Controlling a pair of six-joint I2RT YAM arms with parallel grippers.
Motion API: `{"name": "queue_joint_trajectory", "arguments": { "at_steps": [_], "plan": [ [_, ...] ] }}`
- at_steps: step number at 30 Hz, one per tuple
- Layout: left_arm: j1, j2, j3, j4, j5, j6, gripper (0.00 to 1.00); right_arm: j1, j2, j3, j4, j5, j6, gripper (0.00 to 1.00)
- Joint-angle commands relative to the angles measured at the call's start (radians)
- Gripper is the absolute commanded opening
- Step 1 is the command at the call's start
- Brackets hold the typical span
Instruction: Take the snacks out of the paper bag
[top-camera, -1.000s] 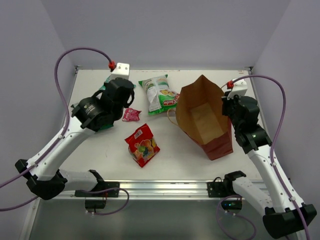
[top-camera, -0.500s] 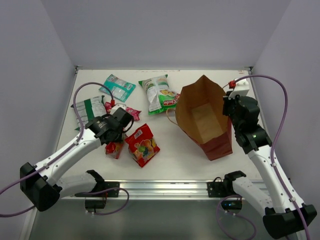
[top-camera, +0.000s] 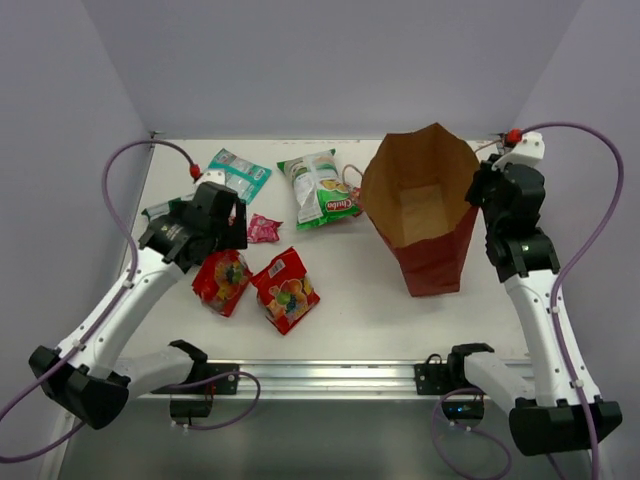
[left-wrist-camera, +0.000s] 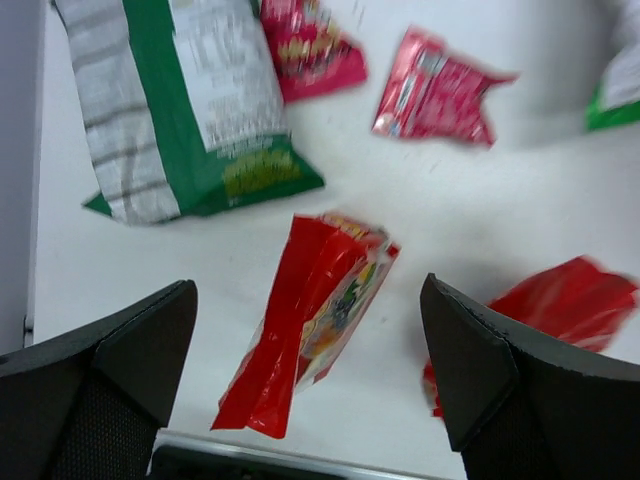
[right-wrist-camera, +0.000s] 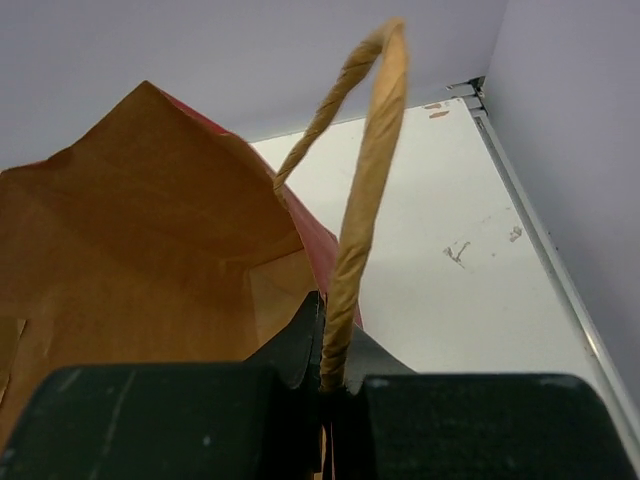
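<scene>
Upright at 3 o'clock on the white table (top-camera: 350, 325): tall brown kraft paper bag (top-camera: 425, 225), mouth open. The right gripper (right-wrist-camera: 325, 372) is clenched on the bag's thin twine handle (right-wrist-camera: 362, 210), at the bag's 3 o'clock rim.

The left gripper (left-wrist-camera: 308, 295) is spread wide and grasps nothing. It hangs over a red foil packet (left-wrist-camera: 305, 325) lying flat between its fingers. A second red foil packet (top-camera: 285, 290) is just beside that one, at its 3 o'clock.

Outside the bag, 10 to 12 o'clock: small pink-red packet (top-camera: 263, 229), green-and-white packet (top-camera: 322, 188), flat teal packet (top-camera: 240, 173). Another striped green-and-white packet (left-wrist-camera: 190, 100) lies at 9 o'clock, partly under the left arm.
</scene>
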Motion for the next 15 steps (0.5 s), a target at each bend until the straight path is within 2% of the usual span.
{"name": "queue_joint_trajectory", "arguments": {
  "at_steps": [1,6,12,15],
  "plan": [
    [0.005,-0.086,0.177,0.062,-0.016,0.043,1.00,-0.043,0.074,0.096,0.039,-0.067,0.150,0.00],
    [0.005,-0.137,0.309,0.121,-0.110,0.086,1.00,-0.084,0.179,0.144,0.106,-0.080,0.214,0.00],
    [0.006,-0.172,0.331,0.149,-0.167,0.121,1.00,-0.185,0.300,0.077,0.195,-0.192,0.257,0.00],
    [0.005,-0.192,0.317,0.164,-0.179,0.135,1.00,-0.213,0.354,0.029,0.234,-0.236,0.251,0.04]
  ]
}}
